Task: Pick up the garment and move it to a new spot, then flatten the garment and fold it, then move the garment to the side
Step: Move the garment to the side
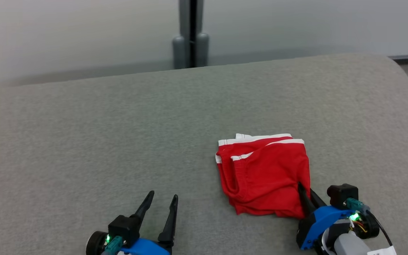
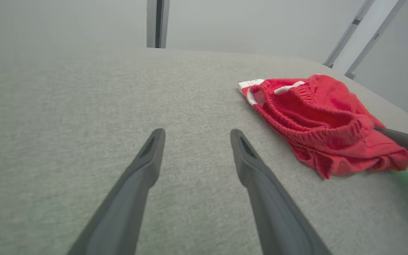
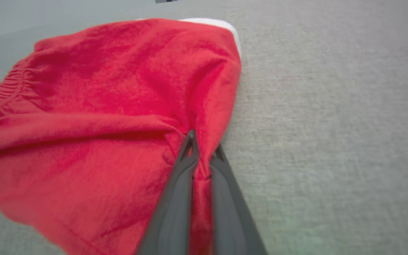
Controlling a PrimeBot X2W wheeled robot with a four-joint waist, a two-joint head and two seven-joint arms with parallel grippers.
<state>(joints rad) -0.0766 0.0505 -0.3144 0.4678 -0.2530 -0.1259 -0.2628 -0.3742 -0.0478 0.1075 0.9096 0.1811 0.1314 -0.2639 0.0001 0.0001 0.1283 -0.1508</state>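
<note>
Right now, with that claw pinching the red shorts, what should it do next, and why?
Probably lift slightly: the right gripper is shut on the near edge of the red garment, whose bulk lies on the grey surface, while the left gripper stands open, apart.

No legible txt, brand, nr or sign in any view. White tag (image 1: 384, 250) at the lower right corner of the head view has a small dark print mark, but it is cut off by the frame edge and too small to read. White bands on the red garment (image 1: 264, 173) are plain trim, not lettering.
</note>
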